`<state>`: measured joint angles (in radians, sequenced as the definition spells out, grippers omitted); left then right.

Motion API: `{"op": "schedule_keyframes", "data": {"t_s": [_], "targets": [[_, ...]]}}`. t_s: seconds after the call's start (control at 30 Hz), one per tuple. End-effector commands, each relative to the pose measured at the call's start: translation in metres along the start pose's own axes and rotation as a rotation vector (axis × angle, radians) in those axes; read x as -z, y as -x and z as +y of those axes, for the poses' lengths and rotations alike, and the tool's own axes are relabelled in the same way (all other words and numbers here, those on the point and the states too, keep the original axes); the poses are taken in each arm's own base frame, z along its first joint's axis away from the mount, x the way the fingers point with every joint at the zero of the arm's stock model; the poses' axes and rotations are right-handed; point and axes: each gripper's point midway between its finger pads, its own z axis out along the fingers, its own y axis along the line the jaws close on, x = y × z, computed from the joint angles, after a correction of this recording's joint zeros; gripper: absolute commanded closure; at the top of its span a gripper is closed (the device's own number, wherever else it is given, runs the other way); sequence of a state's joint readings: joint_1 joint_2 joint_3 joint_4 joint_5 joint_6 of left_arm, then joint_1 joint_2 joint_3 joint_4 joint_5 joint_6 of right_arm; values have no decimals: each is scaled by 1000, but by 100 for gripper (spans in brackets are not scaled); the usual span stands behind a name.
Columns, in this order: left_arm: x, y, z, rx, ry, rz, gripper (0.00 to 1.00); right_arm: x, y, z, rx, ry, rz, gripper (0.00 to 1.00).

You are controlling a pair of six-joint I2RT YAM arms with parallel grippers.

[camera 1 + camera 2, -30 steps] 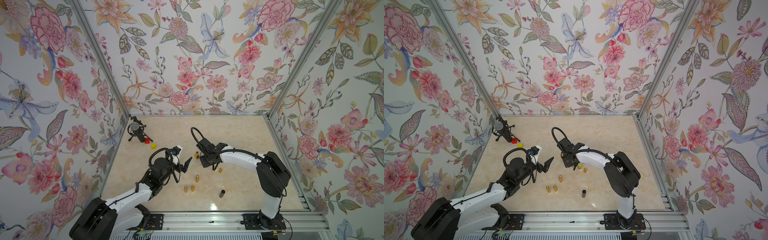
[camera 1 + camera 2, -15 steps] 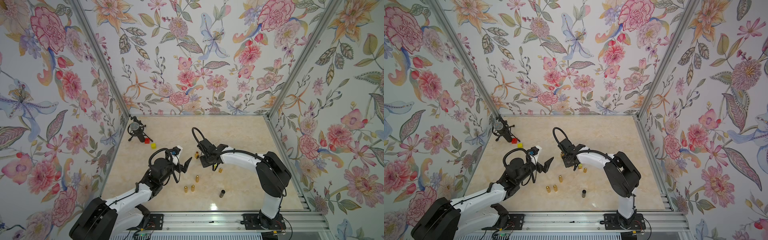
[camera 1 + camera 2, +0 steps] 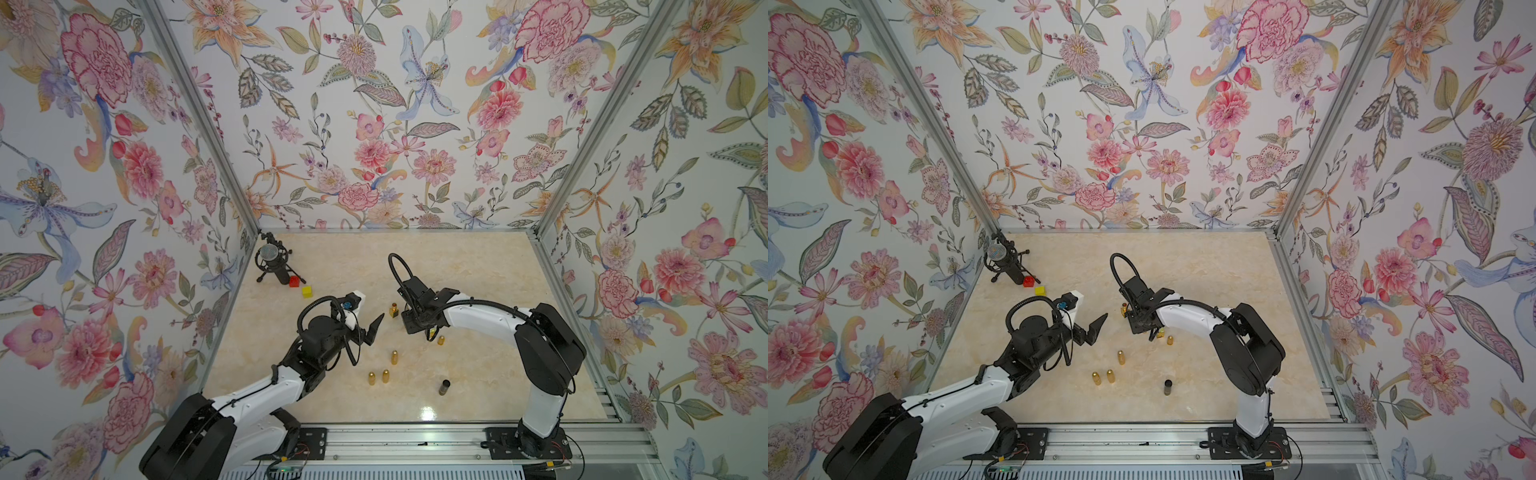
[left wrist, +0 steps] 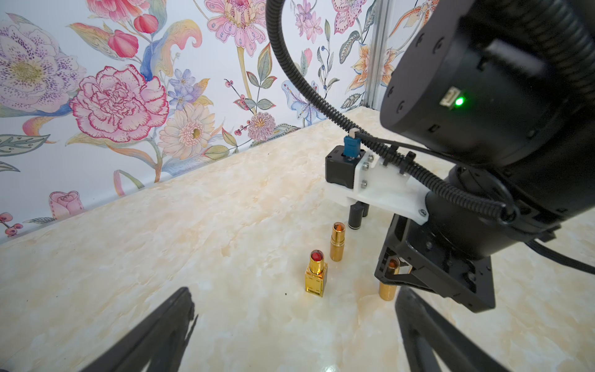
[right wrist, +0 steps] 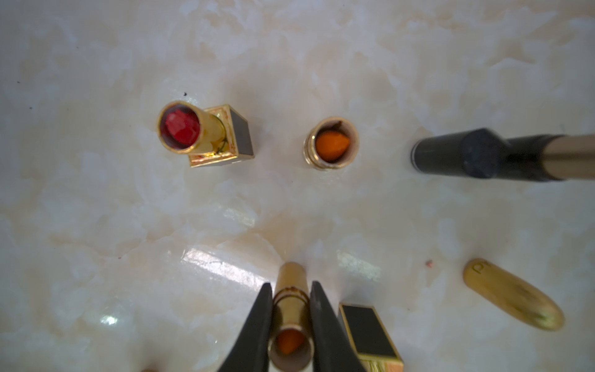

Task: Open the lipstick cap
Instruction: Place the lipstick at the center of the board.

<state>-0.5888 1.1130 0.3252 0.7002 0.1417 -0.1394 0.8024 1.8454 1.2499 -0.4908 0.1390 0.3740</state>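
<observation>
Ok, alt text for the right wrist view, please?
The right end effector grips an uncapped gold lipstick, orange inside. Past it stand an open red lipstick, an open orange lipstick and a black tube, with a gold cap nearby.

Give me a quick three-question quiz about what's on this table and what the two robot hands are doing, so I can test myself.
1. True or false: the left hand is open and holds nothing.
2. The stick inside the square-based lipstick is: A red, B orange, C purple.
3. Fill the blank: the right hand is shut on a round gold tube whose stick is ____.
Key: 1 true. 2 A. 3 orange.
</observation>
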Motion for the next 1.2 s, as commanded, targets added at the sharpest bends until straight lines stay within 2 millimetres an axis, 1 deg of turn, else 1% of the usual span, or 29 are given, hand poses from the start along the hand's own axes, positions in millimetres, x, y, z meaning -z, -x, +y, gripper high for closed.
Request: {"op": "schedule_keyframes", "data": {"t_s": [0.0,0.2,0.43,0.6,0.73,0.83,0.9,1.0,1.17], "targets": [[0,0,6,25,21,-9,1,1,-14,-6,-10,-7,41,77],[0,-2,6,23,23,-5,1,0,-16,-6,-8,-4,45,75],[0,-3,6,22,20,-3,1,2,-13,-6,-14,-5,38,74],[1,-2,6,22,20,-5,1,7,-10,-3,-16,12,27,69],[1,-2,6,20,20,-7,1,15,-3,-1,-20,26,3,68],[2,0,6,17,20,-10,1,24,4,0,-28,38,-23,64],[3,1,5,16,18,-13,1,34,9,2,-33,49,-43,62],[5,3,5,4,14,-11,1,52,13,-2,-42,43,-58,60],[9,5,3,-3,5,-1,1,91,3,-18,-70,16,-61,55]]}}
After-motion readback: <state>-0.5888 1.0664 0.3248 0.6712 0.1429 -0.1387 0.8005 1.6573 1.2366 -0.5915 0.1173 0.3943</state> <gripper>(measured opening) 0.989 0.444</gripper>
